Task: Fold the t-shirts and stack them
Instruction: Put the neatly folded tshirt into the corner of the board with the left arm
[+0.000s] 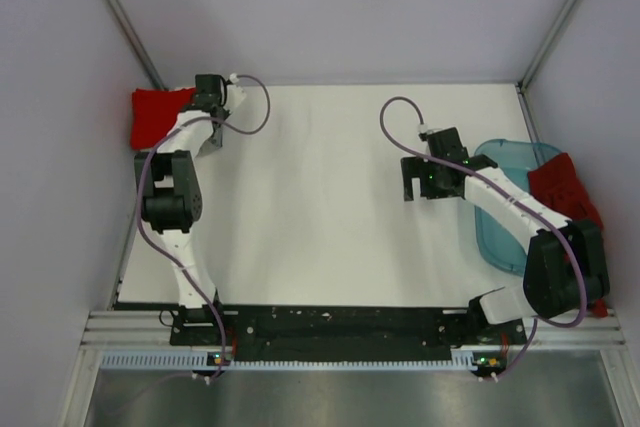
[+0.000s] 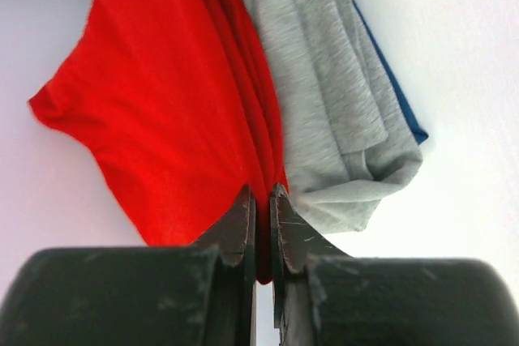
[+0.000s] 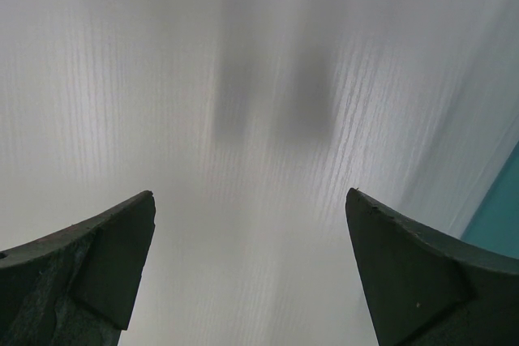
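Note:
A bright red t-shirt (image 1: pixel 155 114) lies folded at the table's far left corner. In the left wrist view the bright red t-shirt (image 2: pixel 154 111) lies on a folded light grey t-shirt (image 2: pixel 332 95), with a blue edge (image 2: pixel 405 111) showing under the grey. My left gripper (image 2: pixel 262 200) is shut on an edge of the bright red t-shirt; in the top view the left gripper (image 1: pixel 212 97) sits at the stack. A darker red t-shirt (image 1: pixel 566 187) lies crumpled in the light-blue tub (image 1: pixel 500 227). My right gripper (image 3: pixel 251 208) is open and empty over bare table; in the top view the right gripper (image 1: pixel 412 179) is left of the tub.
The white table (image 1: pixel 320 207) has grey walls on three sides. The tub stands at the right edge, partly under my right arm. The arm bases sit on a black rail (image 1: pixel 340 327) at the near edge.

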### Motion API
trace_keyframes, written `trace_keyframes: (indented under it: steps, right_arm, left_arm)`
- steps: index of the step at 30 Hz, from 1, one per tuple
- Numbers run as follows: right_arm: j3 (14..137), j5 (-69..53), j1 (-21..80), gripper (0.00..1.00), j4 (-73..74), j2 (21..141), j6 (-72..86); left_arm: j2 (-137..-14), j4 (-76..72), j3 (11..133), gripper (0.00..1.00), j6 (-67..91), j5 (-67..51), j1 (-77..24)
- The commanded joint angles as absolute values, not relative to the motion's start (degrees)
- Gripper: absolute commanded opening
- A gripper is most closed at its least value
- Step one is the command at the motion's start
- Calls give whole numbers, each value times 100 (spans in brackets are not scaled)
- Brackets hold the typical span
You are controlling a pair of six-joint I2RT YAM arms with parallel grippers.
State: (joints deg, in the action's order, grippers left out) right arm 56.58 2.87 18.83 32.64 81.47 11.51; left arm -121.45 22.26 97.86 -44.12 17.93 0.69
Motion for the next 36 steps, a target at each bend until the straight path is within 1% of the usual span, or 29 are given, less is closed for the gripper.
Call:
trace_keyframes:
  steps: [1, 4, 6, 7, 9, 10, 15, 19, 21, 24, 26, 28, 32, 36]
  right_arm:
    - [5607, 211, 1872, 99, 3155, 8095, 1072]
    - [5607, 158, 1881, 99, 3155, 8086, 1072]
    - [5599, 114, 1881, 99, 3147, 8077, 1064]
    - [5590, 106, 1890, 99, 3155, 8068, 1063]
    - [5572, 88, 1872, 99, 3146, 8068, 1028]
    - [5572, 97, 1881, 99, 3138, 8068, 1028]
    - [5555, 44, 1881, 99, 3138, 8025, 1020]
    - [5520, 26, 1872, 99, 3138, 7832, 1011]
    - [5467, 26, 1881, 99, 3138, 7691, 985]
    - [5397, 79, 1881, 99, 3138, 7436, 941]
    - [5335, 97, 1881, 99, 3120, 7252, 923]
    - [5274, 132, 1881, 99, 3068, 7015, 914]
    - [5046, 149, 1863, 99, 2831, 6488, 940]
    - [4581, 18, 1854, 99, 2313, 5776, 993]
  left_arm:
    - [-11329, 1661, 9221, 0, -4807, 1617, 26]
    - [-11416, 1661, 9053, 0, -4939, 1827, 26]
    - [-11487, 1923, 9088, 0, -4905, 1837, 26]
    - [-11522, 2099, 9097, 5, -4878, 1759, 26]
    - [-11575, 2275, 9044, 24, -4939, 1618, 26]
    - [-11627, 2398, 9053, 30, -4939, 1521, 26]
    - [-11672, 3505, 9246, 48, -4913, 529, 26]
    - [-11365, 3735, 9071, 59, -5062, -208, 26]
    - [-11111, 3866, 8965, 67, -5098, -473, -139]
    - [-10540, 3946, 8667, 77, -4993, -746, -202]
    - [-9996, 3903, 8290, 91, -4791, -904, -298]
    - [-9163, 3763, 7755, 99, -4510, -1045, -412]
    - [-7720, 3201, 6438, 99, -3720, -1248, -711]
    - [-6410, 2542, 5329, 99, -2596, -1379, -923]
